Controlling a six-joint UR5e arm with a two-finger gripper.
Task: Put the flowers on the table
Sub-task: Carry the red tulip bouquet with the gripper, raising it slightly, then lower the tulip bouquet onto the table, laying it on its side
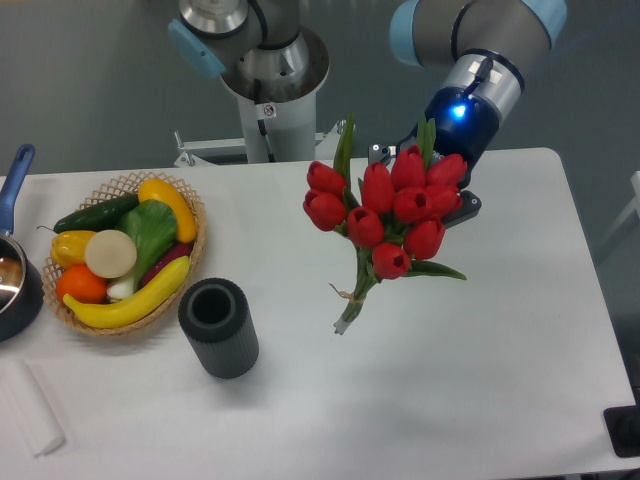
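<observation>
The flowers [385, 215], a bunch of red tulips with green leaves, hang tilted over the middle of the white table [480, 380]. The heads are up and to the right, and the tied green stems [352, 300] point down and to the left. My gripper [455, 200] is right behind the tulip heads, at the back right of the bunch, and seems shut on it. The blossoms hide most of its fingers; only a dark part shows at the right of the bunch. A faint shadow lies on the table under the bunch.
A wicker basket [190, 265] of fruit and vegetables stands at the left. A dark grey cylindrical vase [218, 327] stands upright in front of it. A pot with a blue handle [12, 270] sits at the far left edge. A white object [30, 405] lies at the front left.
</observation>
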